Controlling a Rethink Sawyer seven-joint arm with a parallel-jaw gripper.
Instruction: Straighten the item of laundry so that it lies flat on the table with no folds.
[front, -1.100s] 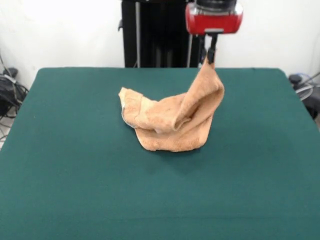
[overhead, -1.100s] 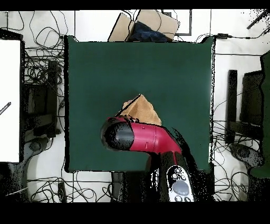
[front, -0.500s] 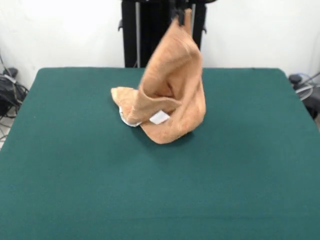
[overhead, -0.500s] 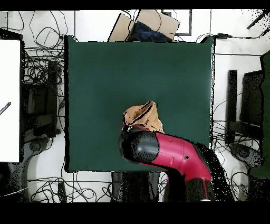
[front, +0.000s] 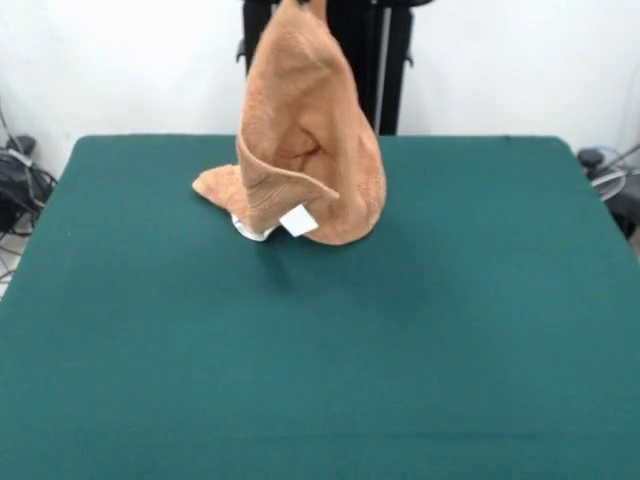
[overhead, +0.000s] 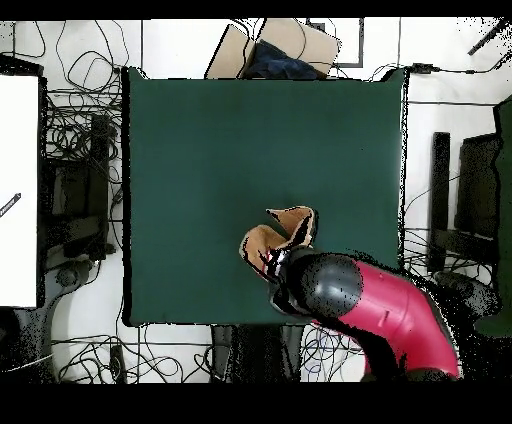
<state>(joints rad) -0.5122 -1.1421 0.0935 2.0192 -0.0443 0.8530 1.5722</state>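
Note:
The item of laundry (front: 305, 150), an orange-tan terry towel, hangs as a tall folded cone from the top edge of the front view. Its lower folds rest on the green table (front: 450, 350) toward the far side. A white tag (front: 297, 222) shows at its lower front. In the overhead view the towel (overhead: 285, 232) lies crumpled near the table's (overhead: 200, 150) bottom edge, partly under the arm's red and black head (overhead: 325, 287). That head hides my gripper, and the front view cuts it off at the top. The lifted towel corner shows it is held.
Tangled cables ring the table in the overhead view. A cardboard box (overhead: 270, 50) sits beyond the top edge, a white panel (overhead: 18, 190) at the left, and black equipment (overhead: 470, 190) at the right.
The held corner has risen out of the front view's top and swung left. The towel is drawn taller and dragged toward the far side, and its white tag now shows.

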